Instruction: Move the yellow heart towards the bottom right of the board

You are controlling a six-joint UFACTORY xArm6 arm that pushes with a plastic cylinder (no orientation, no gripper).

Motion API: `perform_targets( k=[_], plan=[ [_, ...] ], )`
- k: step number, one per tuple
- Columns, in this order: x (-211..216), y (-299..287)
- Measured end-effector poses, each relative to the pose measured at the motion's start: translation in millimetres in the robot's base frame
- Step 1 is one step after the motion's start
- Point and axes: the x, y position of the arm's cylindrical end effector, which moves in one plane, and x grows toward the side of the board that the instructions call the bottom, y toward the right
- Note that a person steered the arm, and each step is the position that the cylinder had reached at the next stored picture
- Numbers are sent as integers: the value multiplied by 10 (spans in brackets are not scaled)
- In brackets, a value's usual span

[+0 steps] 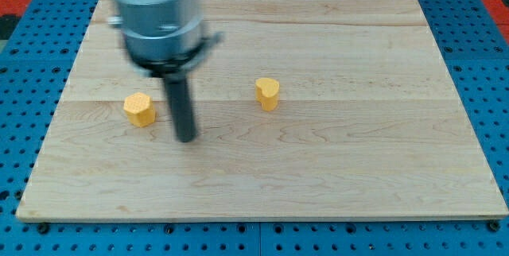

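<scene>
Jaws are not part of this arm, so no wide, narrow or holding state applies; it ends in a straight dark rod, and my tip (186, 138) rests on the desk (334, 176), a pale wooden board lying on a blue perforated surface (16, 129).

From the board's centre, my tip lies toward nine o'clock, in the view's left half. Just beside it, at about ten o'clock from the tip, sits a yellow block (139, 109) with a faceted, roughly hexagonal outline; a narrow strip of bare wood separates the two, so they are apart, not touching.

Near the board's centre, slightly toward twelve o'clock, stands the yellow heart (268, 93). Seen from my tip it lies at about two o'clock, well apart from the rod. Grey housing (155, 9) of the arm rises above the rod and covers part of the board toward eleven o'clock.
</scene>
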Motion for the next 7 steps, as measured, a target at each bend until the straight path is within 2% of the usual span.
perform_targets(
  k=[1,2,3,4,5,6,7],
  plan=[
    [-260,-631],
    [-902,-750],
    [-1109,-407],
    [-891,-356],
    [-897,207],
    [-1393,404],
    [-1318,469]
  ],
)
